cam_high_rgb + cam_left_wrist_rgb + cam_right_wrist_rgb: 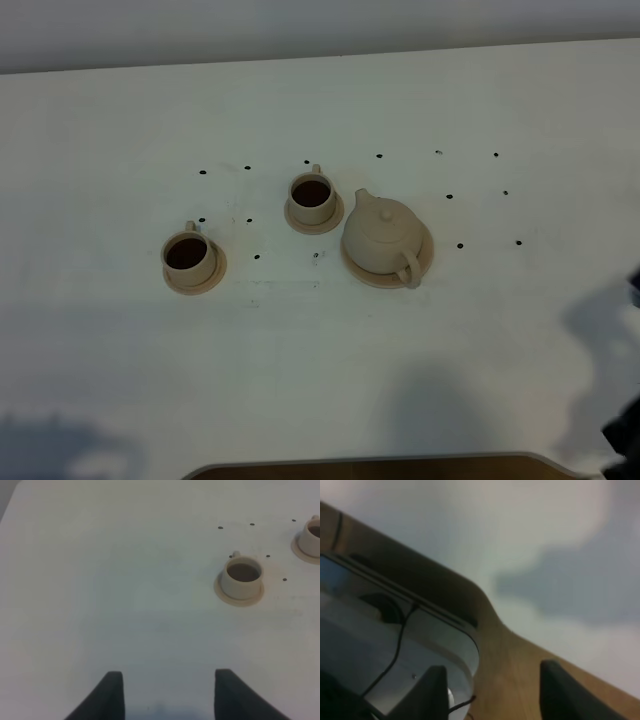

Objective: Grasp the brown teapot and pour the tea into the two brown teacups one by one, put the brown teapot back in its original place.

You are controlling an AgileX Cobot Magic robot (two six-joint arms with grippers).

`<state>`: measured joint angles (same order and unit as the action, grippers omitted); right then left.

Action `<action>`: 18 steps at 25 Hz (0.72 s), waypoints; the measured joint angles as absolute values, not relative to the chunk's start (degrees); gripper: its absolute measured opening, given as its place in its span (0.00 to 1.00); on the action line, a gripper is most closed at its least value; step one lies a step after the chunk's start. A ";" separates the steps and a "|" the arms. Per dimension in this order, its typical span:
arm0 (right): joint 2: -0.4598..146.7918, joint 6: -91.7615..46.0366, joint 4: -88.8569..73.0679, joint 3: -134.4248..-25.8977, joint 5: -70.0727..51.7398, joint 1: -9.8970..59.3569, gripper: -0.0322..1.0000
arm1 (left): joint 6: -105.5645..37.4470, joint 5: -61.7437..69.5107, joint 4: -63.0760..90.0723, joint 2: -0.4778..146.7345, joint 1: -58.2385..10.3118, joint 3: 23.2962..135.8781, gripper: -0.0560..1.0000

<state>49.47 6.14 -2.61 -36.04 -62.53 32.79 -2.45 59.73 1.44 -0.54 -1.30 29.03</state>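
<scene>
Both claws (167,695) (492,690) agape, empty; brown teapot (384,236) on saucer, well apart.

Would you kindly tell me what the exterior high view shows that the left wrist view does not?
Only the exterior high view shows the brown teapot sitting on its wide saucer. Only the left wrist view shows the left tool, open over bare table. Both show the two teacups, near one and far one, holding dark tea.

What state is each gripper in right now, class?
Left gripper: open, holding nothing.
Right gripper: open, holding nothing.
</scene>
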 joint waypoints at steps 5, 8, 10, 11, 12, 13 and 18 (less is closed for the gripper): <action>37.24 4.80 -3.29 -30.17 -63.07 32.79 0.45 | -2.45 59.73 1.44 -0.54 -1.30 29.03 0.48; 32.35 3.34 -3.69 -28.55 -62.30 32.79 0.45 | -2.45 59.73 1.44 -0.54 -1.30 29.03 0.48; 30.39 3.15 -3.70 -28.28 -61.91 32.79 0.45 | -2.45 59.73 1.44 -0.54 -1.30 29.03 0.48; 29.85 3.15 -3.75 -28.28 -61.77 32.79 0.45 | -2.45 59.73 1.44 -0.54 -1.30 29.03 0.48; 29.62 3.15 -3.75 -28.28 -61.71 32.79 0.45 | -2.45 59.73 1.44 -0.54 -1.30 29.03 0.48; 29.49 3.15 -3.77 -28.23 -61.65 32.79 0.45 | -2.45 59.73 1.44 -0.54 -1.30 29.03 0.48; 29.44 3.15 -3.82 -28.17 -61.43 32.79 0.45 | -2.45 59.73 1.44 -0.54 -1.30 29.03 0.48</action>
